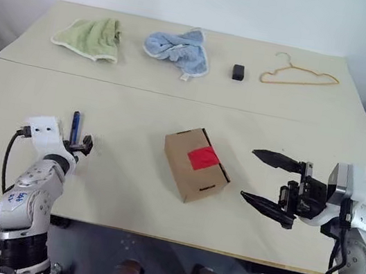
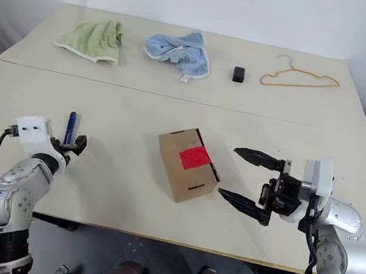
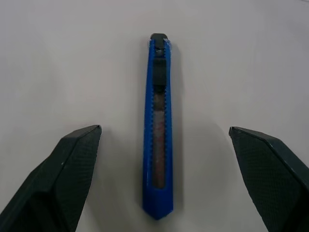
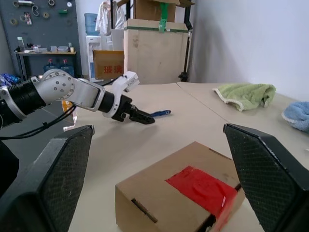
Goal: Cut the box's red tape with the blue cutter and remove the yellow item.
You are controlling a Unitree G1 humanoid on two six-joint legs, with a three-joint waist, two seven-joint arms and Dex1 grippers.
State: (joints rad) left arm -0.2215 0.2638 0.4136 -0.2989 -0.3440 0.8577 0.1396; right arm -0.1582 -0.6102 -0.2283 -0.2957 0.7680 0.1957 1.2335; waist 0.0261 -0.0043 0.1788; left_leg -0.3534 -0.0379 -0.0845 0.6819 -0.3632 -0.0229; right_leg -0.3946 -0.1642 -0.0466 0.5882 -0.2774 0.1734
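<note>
The brown cardboard box (image 1: pixel 195 165) lies closed mid-table, turned at an angle, with the red tape (image 1: pixel 203 159) across its top seam. The blue cutter (image 3: pixel 158 125) lies flat on the table at the left. My left gripper (image 1: pixel 81 146) is open at the cutter's near end; in the left wrist view its fingers (image 3: pixel 72 164) stand wide on either side without touching it. Just right of the box, my right gripper (image 1: pixel 248 173) hangs open above the table, pointing at the box with nothing between its fingers. The yellow item is partly in view at the far left, below the table edge.
Along the far half of the table lie a green towel (image 1: pixel 91 36), a blue towel (image 1: pixel 178 48), a small black block (image 1: pixel 238 72) and a tan wire hanger (image 1: pixel 299 75). A seam crosses the table behind the box.
</note>
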